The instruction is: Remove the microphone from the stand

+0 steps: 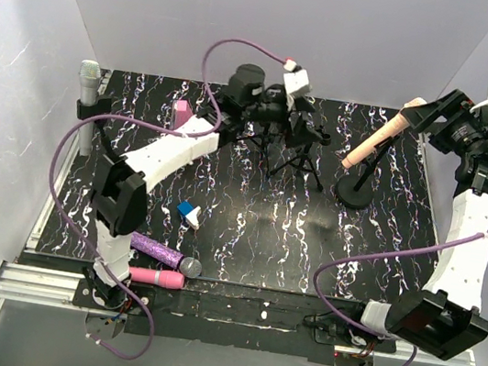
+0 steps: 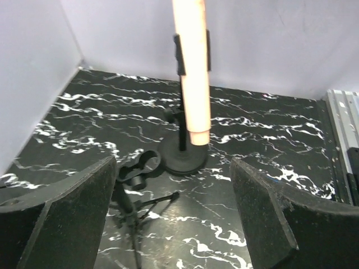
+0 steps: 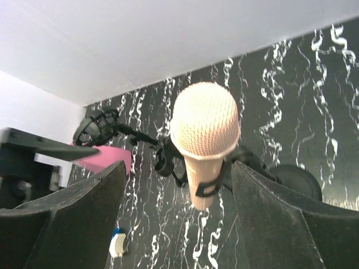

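Clearly the right jaws stand wide open and empty, flanking the head of the peach microphone [image 3: 205,126], which sits tilted in the clip of its round-based stand [image 1: 354,193] on the right of the bench [image 1: 255,231]. To do this well, they should close squarely on the microphone and draw it out along the clip's axis. The left jaws, equally wide and empty, hover over the tripod stand [image 1: 299,159].

Pale lilac-grey walls [image 1: 270,20] on three sides of a black, white-veined marble tabletop [image 1: 264,233], aluminium rail [image 1: 33,284] along its near edge
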